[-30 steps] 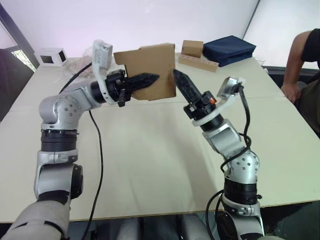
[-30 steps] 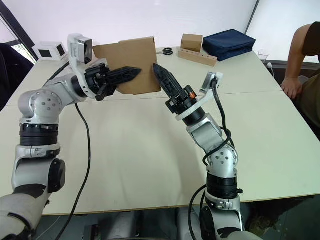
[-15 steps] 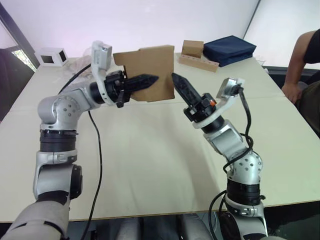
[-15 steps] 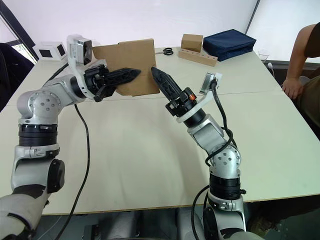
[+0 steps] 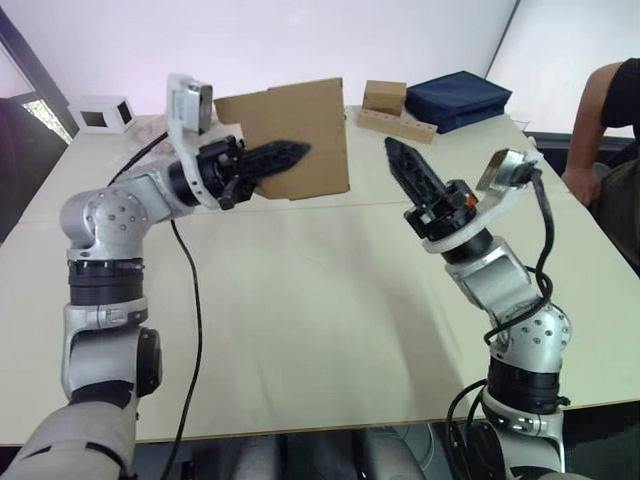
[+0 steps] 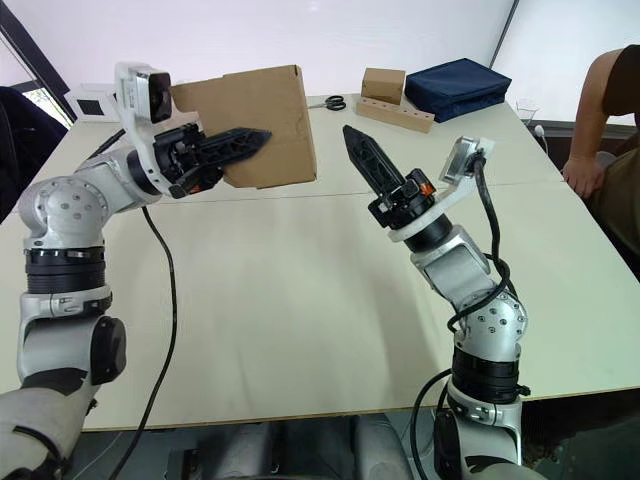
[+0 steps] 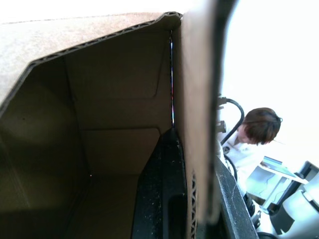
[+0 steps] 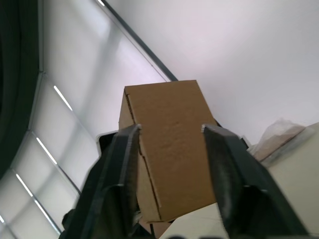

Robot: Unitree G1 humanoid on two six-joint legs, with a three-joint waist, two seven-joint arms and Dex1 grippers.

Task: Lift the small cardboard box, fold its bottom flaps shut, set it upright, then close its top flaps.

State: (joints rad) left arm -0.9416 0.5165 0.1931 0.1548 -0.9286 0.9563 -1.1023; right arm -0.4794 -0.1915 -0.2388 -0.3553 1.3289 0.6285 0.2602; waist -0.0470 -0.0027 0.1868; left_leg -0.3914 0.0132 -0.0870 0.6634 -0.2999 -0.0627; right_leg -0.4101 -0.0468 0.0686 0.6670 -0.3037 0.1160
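Your worktop (image 5: 300, 300) is pale and broad, and the small cardboard box (image 5: 300, 140) is held in the air above its far half, toward your left, not touching the surface. Your left arm is bent at the elbow and reaches forward and inward; the left gripper (image 6: 235, 142) has its jaws closed on one wall of the box, one finger (image 7: 162, 199) inside the open cavity and the other outside. Your right arm rises from a bent elbow with its forearm angled up and toward the box; the right gripper (image 5: 405, 165) points at the box, well apart from it, jaws about half open and holding nothing, as the right wrist view shows.
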